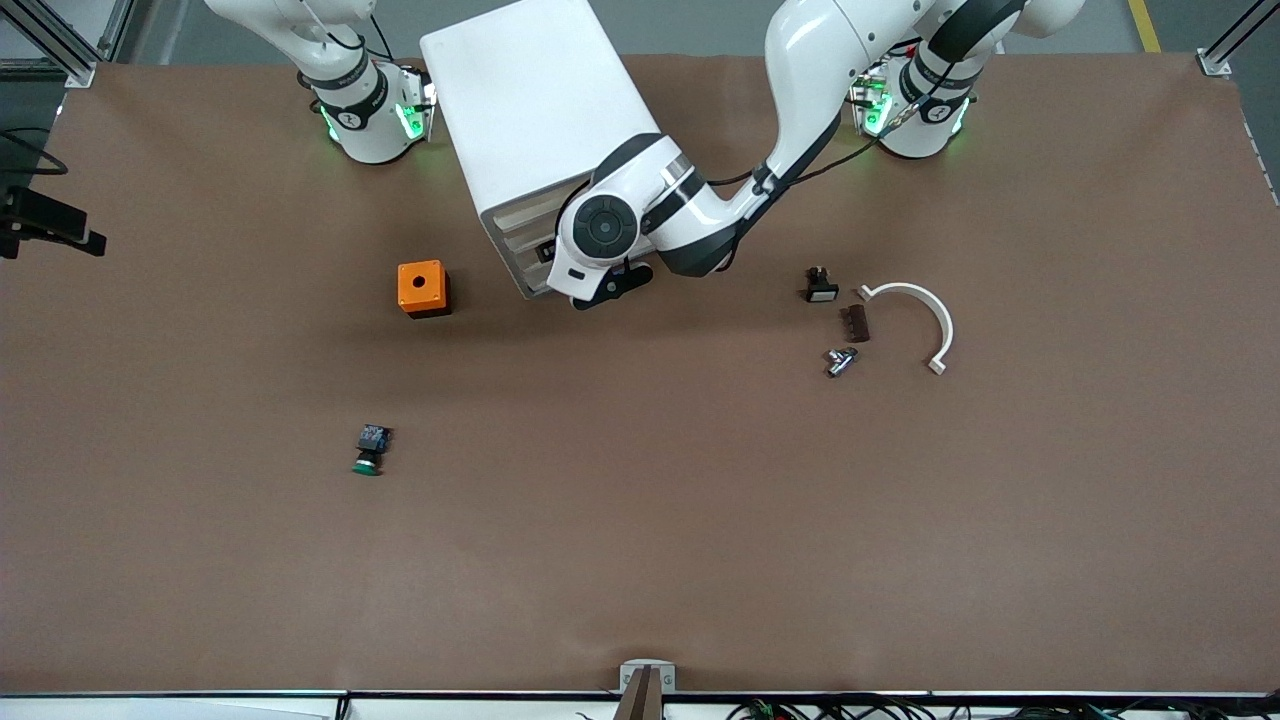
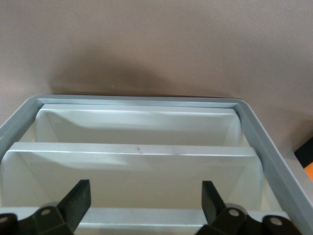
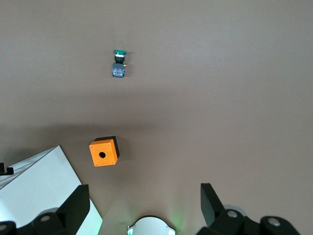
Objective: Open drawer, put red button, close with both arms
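A: Left gripper (image 2: 144, 196)?

B: At the cabinet's (image 1: 530, 100) gray-rimmed front, level with a white drawer ledge (image 2: 132, 149). Jaws spread wide, nothing pinched. Cannot tell whether the fingertips touch the front.

A: Right gripper (image 3: 144, 200)?

B: Waiting high over the table (image 1: 700, 560) near its own base, beside the cabinet's corner. Jaws spread wide too, empty.

A: Red button?

B: Cannot be made out in any view. Only a green button (image 1: 370, 450), lying on its side, well apart from the cabinet and nearer the front camera, toward the right arm's end.

A: Anything close to the cabinet's front edge?

B: Orange box (image 1: 423, 288), just beside the front corner, toward the right arm's end. Not touching.

A: And at the left arm's end?

B: Small cluster, well apart from the cabinet: black switch (image 1: 821, 287), brown piece (image 1: 855, 323), metal piece (image 1: 840, 361), curved white bracket (image 1: 915, 315). Close together, the brown piece between switch and metal piece.

A: Open room?

B: Wide bare brown surface across the half nearest the front camera, right up to that edge.
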### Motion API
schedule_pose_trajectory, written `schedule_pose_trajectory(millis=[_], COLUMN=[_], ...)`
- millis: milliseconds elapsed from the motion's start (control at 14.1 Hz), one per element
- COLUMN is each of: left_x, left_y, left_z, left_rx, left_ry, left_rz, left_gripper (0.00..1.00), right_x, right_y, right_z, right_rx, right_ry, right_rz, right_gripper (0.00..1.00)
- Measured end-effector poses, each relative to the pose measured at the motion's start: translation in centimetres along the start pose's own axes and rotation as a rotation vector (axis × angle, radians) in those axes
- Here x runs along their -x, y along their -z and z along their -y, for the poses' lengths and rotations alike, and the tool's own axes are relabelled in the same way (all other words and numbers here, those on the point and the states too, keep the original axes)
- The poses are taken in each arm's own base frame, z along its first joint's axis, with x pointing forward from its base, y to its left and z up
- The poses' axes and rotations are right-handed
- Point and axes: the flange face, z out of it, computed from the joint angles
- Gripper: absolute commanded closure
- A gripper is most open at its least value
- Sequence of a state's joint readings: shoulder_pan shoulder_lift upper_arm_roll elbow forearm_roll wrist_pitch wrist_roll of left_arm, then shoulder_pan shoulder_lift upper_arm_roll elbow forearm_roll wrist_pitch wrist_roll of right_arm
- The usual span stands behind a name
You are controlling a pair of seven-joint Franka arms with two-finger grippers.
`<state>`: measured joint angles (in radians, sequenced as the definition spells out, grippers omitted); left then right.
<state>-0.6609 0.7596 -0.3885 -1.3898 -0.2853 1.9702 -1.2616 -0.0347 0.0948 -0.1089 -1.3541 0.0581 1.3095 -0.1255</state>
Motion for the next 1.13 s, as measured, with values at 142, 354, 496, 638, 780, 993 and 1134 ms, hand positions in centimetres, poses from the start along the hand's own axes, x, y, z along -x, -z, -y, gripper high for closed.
schedule_pose_trajectory(millis=[142, 354, 496, 638, 780, 993, 1134], left_x=[-0.3, -2.2, -3.8, -5.4, -8.4, -13.2, -15.7], left_y=[0.4, 2.8, 6.7, 11.5, 15.2, 18.6, 21.4], left_z=[0.0, 0.1, 0.6, 1.9, 4.3, 8.5, 11.9], left_rx=[0.007, 0.041, 0.074, 0.09, 0.042, -0.016, -0.016], left_ry=[0.003, 0.012, -0.045, -0.164, -0.263, -0.274, -0.221], left_rz=[-0.002, -0.033, -0.112, -0.211, -0.329, -0.426, -0.455], left_gripper=[0.0, 0.0, 0.0, 0.0, 0.0, 0.0, 0.0], right_x=[0.4, 1.4, 2.9, 4.4, 5.2, 5.4, 5.4], right_y=[0.6, 1.2, 1.0, 0.8, 0.6, 0.7, 0.8], right_z=[0.6, 2.4, 2.8, 2.6, 2.5, 2.5, 2.5], right_rx=[0.001, 0.027, 0.032, 0.029, 0.026, 0.026, 0.026], right_ry=[0.011, 0.045, 0.053, 0.052, 0.051, 0.049, 0.048], right_rz=[-0.011, -0.049, -0.086, -0.095, -0.098, -0.101, -0.105], right_gripper=[0.0, 0.0, 0.0, 0.0, 0.0, 0.0, 0.0])
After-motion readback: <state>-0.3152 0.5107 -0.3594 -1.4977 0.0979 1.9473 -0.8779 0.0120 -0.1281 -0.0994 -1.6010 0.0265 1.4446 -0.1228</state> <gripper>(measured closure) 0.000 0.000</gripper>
